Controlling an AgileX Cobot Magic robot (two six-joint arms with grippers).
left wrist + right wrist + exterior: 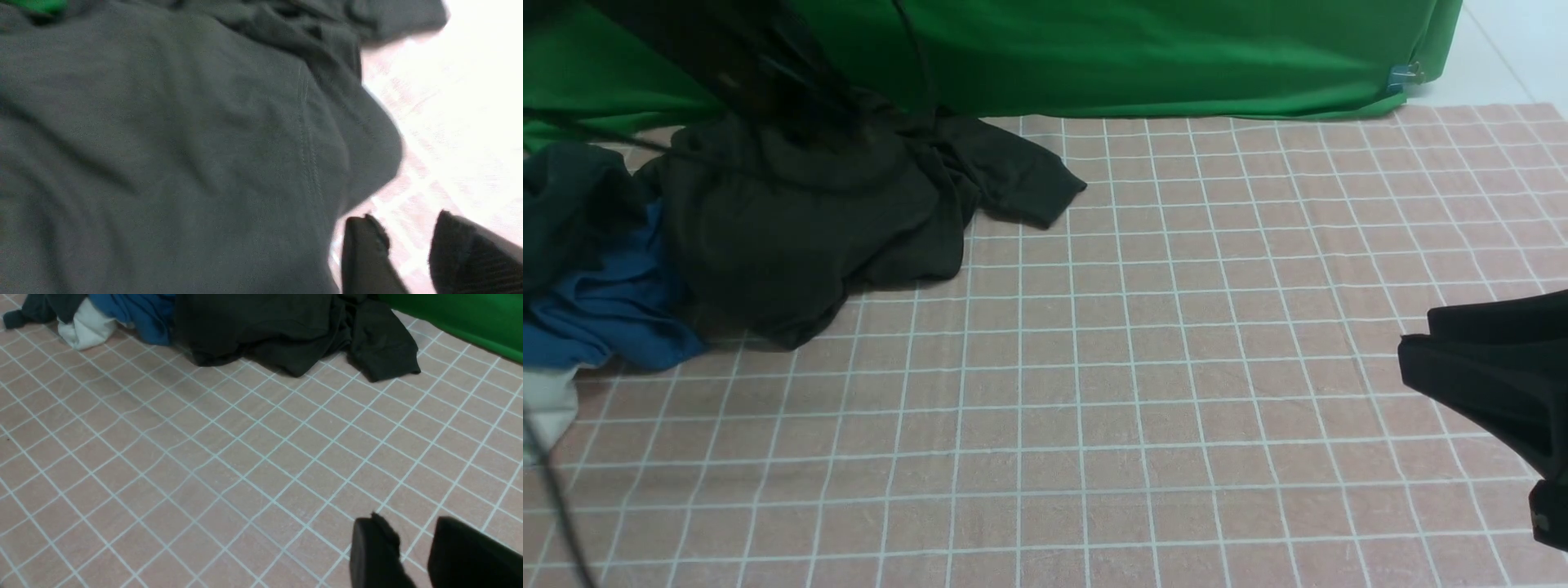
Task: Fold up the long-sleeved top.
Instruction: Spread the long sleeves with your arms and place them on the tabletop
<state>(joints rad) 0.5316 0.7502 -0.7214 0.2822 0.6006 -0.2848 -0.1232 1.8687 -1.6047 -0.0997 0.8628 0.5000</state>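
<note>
Black jersey long-sleeved top (809, 229) crumpled in a heap, back-left on the checked cloth (1135, 367).
One sleeve flops out rightwards (stitched seam visible); left gripper (406, 222) and right gripper (408, 522) both parted, empty.

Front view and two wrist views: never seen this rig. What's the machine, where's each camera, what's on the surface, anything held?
It is a two-armed robot with a gripper on each arm. The front view looks forward from between the arms. Each wrist view rides on one arm, looking past its fingers. On the pink checked cloth lies a heap of clothes: a crumpled black top, a blue garment, a dark grey garment and something white. The left gripper hovers by the top's edge, the right gripper over bare cloth. Both are open and hold nothing.
</note>
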